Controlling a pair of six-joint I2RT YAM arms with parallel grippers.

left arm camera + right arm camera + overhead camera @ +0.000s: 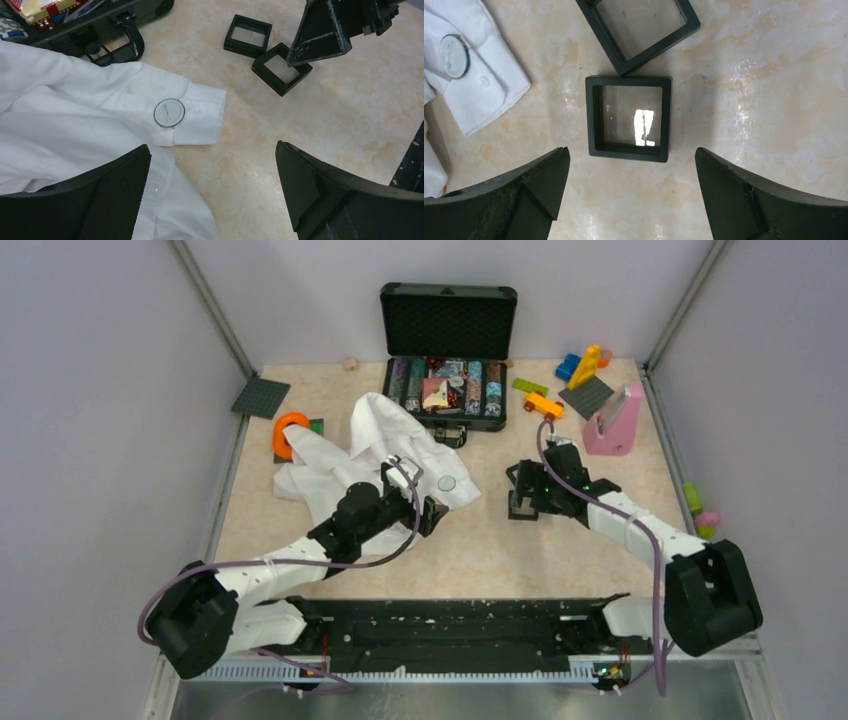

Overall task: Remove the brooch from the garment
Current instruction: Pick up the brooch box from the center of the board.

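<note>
Approach step, we judge: left gripper (pixel 211 146) and right gripper (pixel 631 150) stand wide, empty. Next we must pinch the brooch (pixel 169 112) off the cuff (pixel 202 114).

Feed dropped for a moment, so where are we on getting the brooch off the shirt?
Done: nothing yet; the brooch sits on the shirt cuff. In hand: nothing; the left gripper hangs open near the cuff, and the right gripper is open above a black square frame. Left: grip the brooch, free it, lift it away.
</note>
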